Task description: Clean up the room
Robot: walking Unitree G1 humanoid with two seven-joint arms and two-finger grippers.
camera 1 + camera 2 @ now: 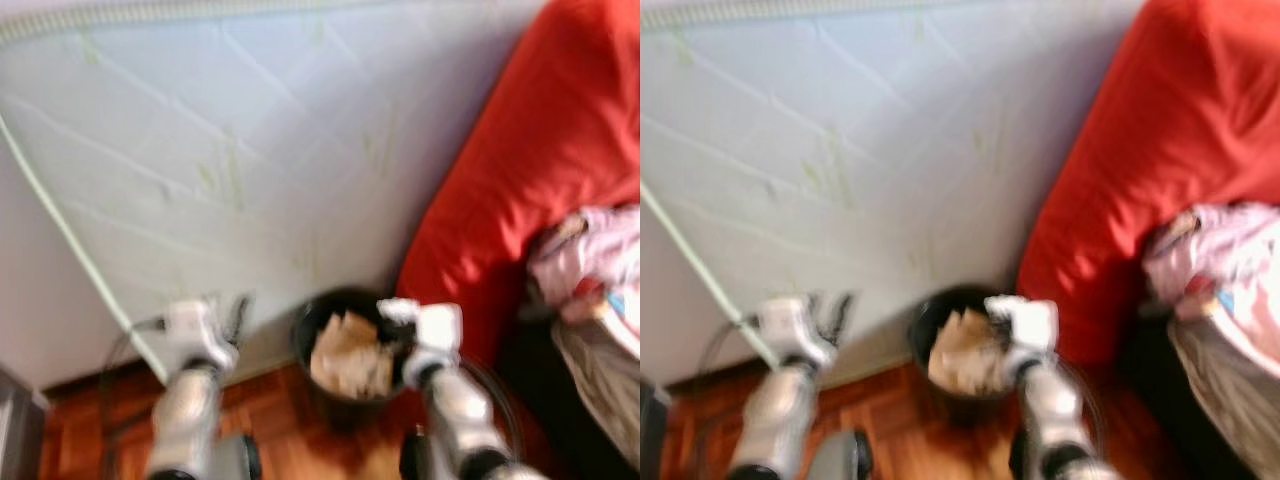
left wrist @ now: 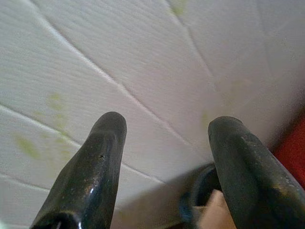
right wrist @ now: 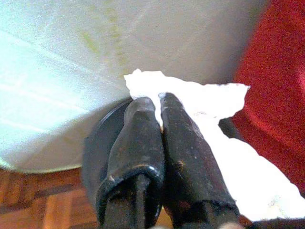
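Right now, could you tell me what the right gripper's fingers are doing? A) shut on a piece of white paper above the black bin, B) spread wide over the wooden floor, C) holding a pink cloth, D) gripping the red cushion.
A: in the right wrist view the right gripper has its fingers pressed together on a torn piece of white paper, with the black bin just beyond it.

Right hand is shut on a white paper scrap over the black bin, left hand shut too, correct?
Not quite. The left hand is open, fingers spread apart in the left wrist view. The right hand is shut on the white paper scrap over the black bin.
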